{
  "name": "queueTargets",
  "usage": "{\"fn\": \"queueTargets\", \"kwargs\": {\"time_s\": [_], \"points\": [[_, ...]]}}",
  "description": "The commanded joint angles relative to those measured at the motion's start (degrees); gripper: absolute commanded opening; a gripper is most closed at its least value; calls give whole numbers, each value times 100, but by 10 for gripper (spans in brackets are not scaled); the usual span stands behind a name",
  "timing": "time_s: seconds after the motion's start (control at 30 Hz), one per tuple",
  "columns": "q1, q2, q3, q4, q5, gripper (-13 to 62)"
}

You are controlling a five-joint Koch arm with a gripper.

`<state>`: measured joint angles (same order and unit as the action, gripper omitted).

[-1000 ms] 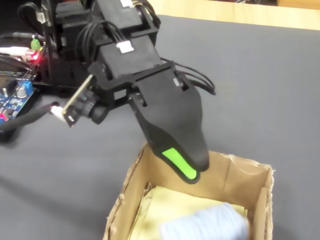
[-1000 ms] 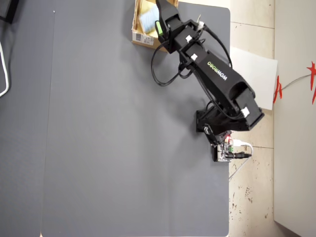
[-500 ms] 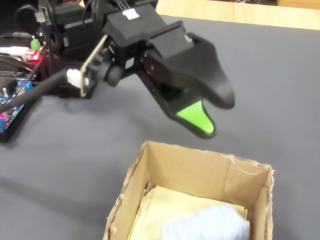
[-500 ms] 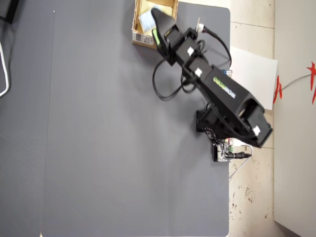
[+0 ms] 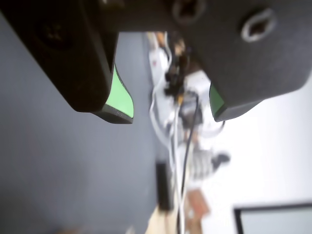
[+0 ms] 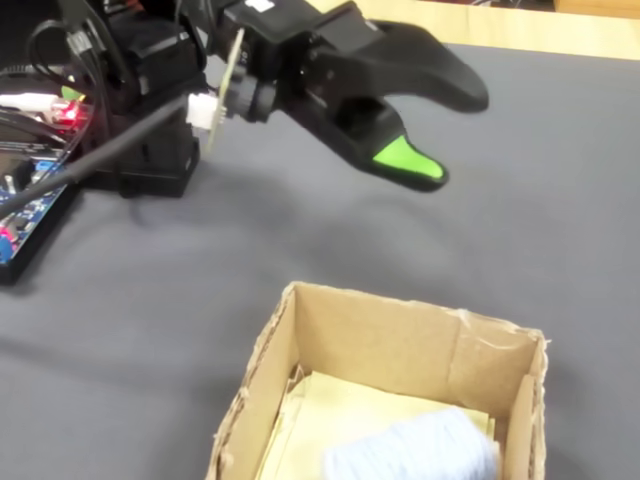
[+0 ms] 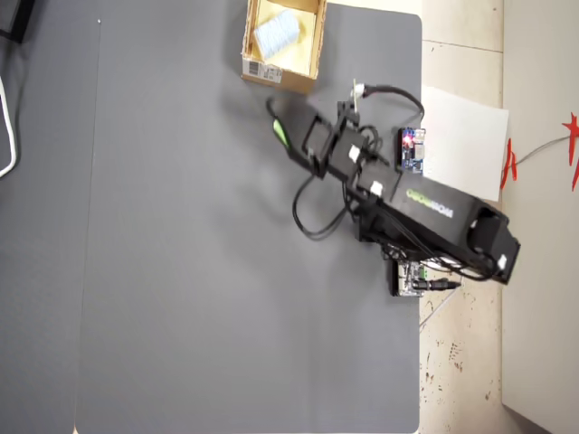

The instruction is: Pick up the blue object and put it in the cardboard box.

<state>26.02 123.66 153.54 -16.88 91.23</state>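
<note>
The pale blue object [image 6: 415,450] lies inside the tan cardboard box [image 6: 400,340], on its yellowish floor. In the overhead view the blue object [image 7: 276,32] rests in the box [image 7: 280,79] at the top of the mat, with the barcode label on the box's near side. My gripper [image 6: 462,140] hovers above the grey mat just beyond the box, its black jaws spread apart with green pads showing and nothing between them. The wrist view shows the gripper [image 5: 173,114] open over blurred cables. From overhead, the gripper [image 7: 274,122] sits just below the box.
The arm's base and a circuit board [image 6: 30,190] with wires stand at the left of the fixed view. From overhead, a board [image 7: 412,149], white paper [image 7: 461,149] and a looping black cable [image 7: 312,226] lie by the mat's right edge.
</note>
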Motion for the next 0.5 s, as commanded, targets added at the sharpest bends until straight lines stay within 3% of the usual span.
{"fn": "queueTargets", "kwargs": {"time_s": [0.0,0.23,0.47], "points": [[-290,343,-62,-624,237,316],[-1283,1116,861,-633,237,316],[-2057,1187,1608,-853,237,332]]}}
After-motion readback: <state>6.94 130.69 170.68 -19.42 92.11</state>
